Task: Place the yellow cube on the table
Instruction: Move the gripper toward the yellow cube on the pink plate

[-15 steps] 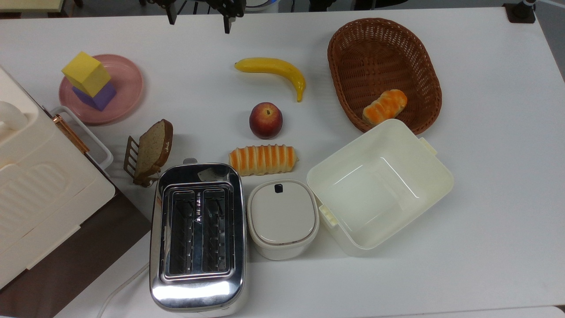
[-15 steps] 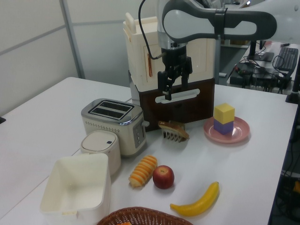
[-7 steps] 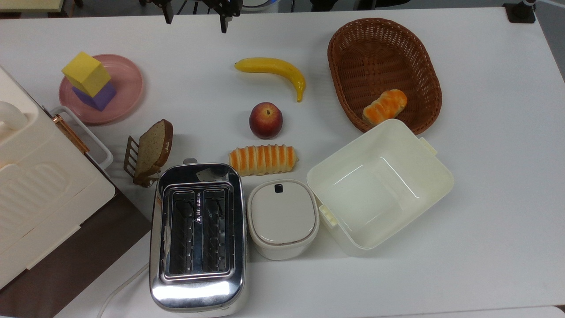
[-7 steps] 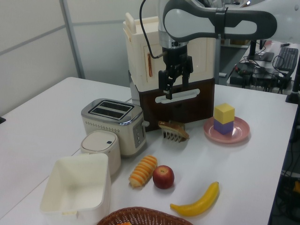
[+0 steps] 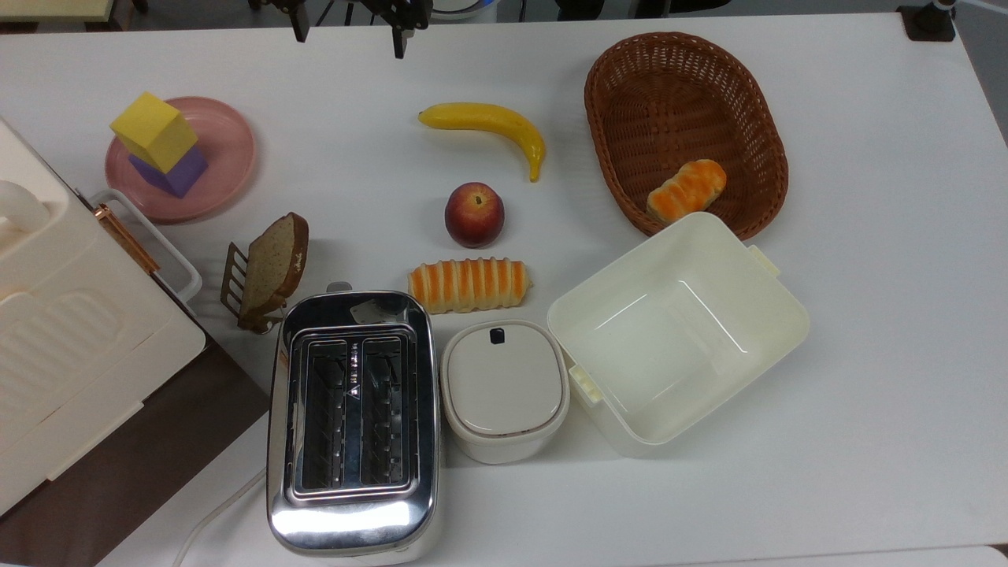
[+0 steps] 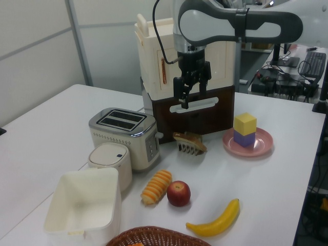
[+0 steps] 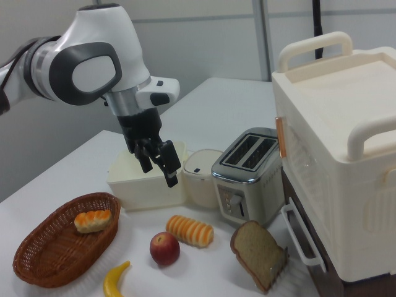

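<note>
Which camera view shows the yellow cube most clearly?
The top view: the yellow cube shows close and whole, stacked on the purple cube on the pink plate. The left view shows the same stack smaller, from the side.

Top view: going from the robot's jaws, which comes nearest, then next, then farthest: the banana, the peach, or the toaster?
In the top view the gripper sits at the upper edge.
1. Banana, just below it and slightly to the top view's right.
2. Peach, mid-table, below the banana.
3. Toaster, at the bottom edge.
</note>
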Controlling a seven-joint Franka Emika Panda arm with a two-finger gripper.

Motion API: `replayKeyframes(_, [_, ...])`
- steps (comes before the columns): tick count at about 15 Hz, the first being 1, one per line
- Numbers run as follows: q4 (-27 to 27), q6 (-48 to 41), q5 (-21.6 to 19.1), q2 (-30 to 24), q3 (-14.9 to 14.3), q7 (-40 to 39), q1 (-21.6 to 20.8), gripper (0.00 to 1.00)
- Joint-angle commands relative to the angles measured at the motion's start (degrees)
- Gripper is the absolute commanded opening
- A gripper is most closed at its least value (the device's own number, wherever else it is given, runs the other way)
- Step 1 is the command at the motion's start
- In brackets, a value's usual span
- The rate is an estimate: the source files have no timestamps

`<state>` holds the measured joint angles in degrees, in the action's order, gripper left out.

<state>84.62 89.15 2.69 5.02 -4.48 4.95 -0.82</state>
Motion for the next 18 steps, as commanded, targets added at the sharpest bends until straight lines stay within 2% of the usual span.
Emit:
replayKeyframes(1, [0.1, -2.2, -1.7, -0.8, 0.1, -1.2, 2.2, 1.0])
replayKeyframes(5, [0.5, -2.2, -1.6, -1.2, 0.1, -0.6, 2.0, 1.0])
replayKeyframes(10, [6.4, -0.6, -1.7, -6.3, -0.2, -0.5, 2.8, 1.0])
replayKeyframes(13, [14.4, 6.9, -1.7, -12.0, -0.3, 1.6, 5.9, 1.0])
replayKeyframes(16, [16.4, 11.7, -1.6, -12.0, -0.2, 7.9, 10.2, 1.0])
replayKeyframes(18, [19.5, 13.8, -1.6, -11.5, 0.1, 8.2, 14.4, 1.0])
